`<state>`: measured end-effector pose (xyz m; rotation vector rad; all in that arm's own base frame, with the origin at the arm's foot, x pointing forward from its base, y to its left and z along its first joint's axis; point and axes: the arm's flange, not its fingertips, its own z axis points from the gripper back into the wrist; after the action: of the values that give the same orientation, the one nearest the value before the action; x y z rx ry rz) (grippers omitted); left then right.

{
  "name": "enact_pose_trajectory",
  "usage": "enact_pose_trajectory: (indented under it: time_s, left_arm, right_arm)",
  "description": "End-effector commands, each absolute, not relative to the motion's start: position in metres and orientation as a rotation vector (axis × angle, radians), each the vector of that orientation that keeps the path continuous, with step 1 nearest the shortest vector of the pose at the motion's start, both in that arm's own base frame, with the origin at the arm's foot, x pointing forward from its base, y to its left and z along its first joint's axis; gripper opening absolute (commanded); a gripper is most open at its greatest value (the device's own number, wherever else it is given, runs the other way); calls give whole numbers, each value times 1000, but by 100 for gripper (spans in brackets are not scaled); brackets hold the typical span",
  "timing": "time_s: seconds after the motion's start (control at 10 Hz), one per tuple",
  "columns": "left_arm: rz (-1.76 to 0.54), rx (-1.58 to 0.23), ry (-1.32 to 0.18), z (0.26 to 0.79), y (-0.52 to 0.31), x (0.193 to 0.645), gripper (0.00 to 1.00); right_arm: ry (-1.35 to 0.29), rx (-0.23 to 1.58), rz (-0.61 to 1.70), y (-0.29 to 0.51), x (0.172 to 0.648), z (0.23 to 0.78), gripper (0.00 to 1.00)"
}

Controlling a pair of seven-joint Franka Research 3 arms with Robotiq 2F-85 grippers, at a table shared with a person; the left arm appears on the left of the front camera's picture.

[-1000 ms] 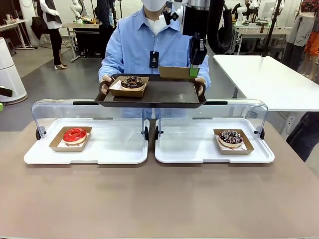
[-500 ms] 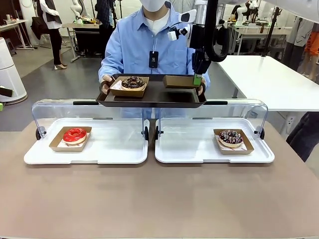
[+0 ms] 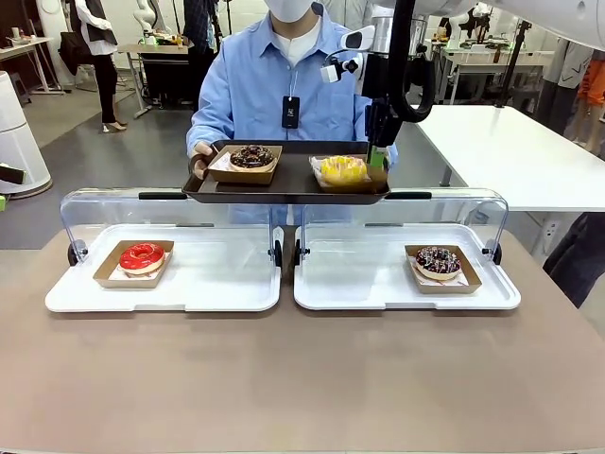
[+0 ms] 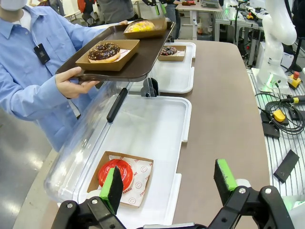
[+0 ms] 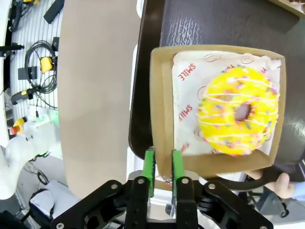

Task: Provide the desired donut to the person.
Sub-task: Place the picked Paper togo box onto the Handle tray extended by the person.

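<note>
The right arm comes down from the upper right of the front view, and the right fingers point straight down at the right end of the dark tray; the person holds this tray level, with one hand at its left end. The yellow donut lies in its paper box on the right part of the tray, beside a chocolate donut. The right fingers stand wide apart with the box edge between them; they do not press it. The left fingers are wide apart and hold nothing, above the table, near a red donut at lower left.
</note>
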<state>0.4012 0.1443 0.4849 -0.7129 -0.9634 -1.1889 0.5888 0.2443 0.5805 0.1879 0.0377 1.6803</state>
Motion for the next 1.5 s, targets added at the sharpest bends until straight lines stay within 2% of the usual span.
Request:
enact_pose_trajectory:
  time_s: [0.0,0.2,0.3,0.4,1.2,1.4]
  left_arm:
    - [-1171,-717,-972,486,144,400,100]
    - [-1171,-717,-972,486,144,400,100]
    - [-1171,-717,-972,486,144,400,100]
    - [-1171,-717,-972,486,144,400,100]
    - [-1171,-717,-972,486,144,400,100]
    - [-1171,-717,-972,486,144,400,100]
  right_arm:
    - [33,230,1697,243,594,589,100]
    - [28,234,1693,240,595,589,100]
    - [30,234,1695,240,594,589,93]
    - [32,233,1697,240,594,589,100]
    - [-9,173,1663,238,586,592,100]
    - [-89,99,1672,226,552,600,100]
